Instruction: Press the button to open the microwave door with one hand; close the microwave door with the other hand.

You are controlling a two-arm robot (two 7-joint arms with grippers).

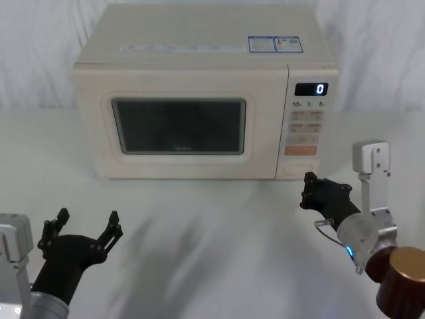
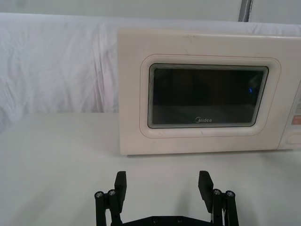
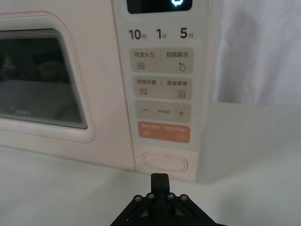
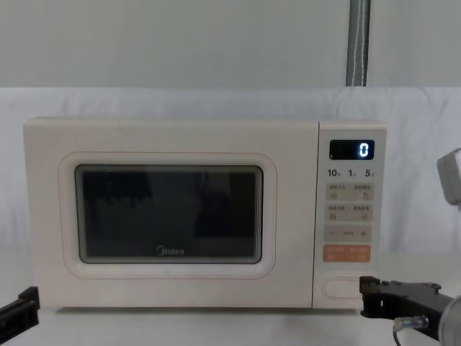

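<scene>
Right gripper [image 1: 307,191] clenched (tips together), just before button [image 3: 165,161], door [image 4: 169,214] closed, left gripper [image 1: 86,226] spread, low.

Cut off by the head view's lower edge: the left arm behind the left gripper [image 1: 81,228], and the brown cylinder at the right arm's base. In the chest view, just one fingertip of that left gripper [image 4: 26,299] inside the frame, the rest lost past the lower left corner. Right gripper [image 4: 369,296] covering the right end of the button [image 4: 341,288] there. In the right wrist view, the microwave door [image 3: 47,80] cropped on one side, the display [image 3: 160,5] sliced through (digit half gone). Small print on the keys of the microwave [image 1: 199,100] too tiny to read from the head camera.
</scene>
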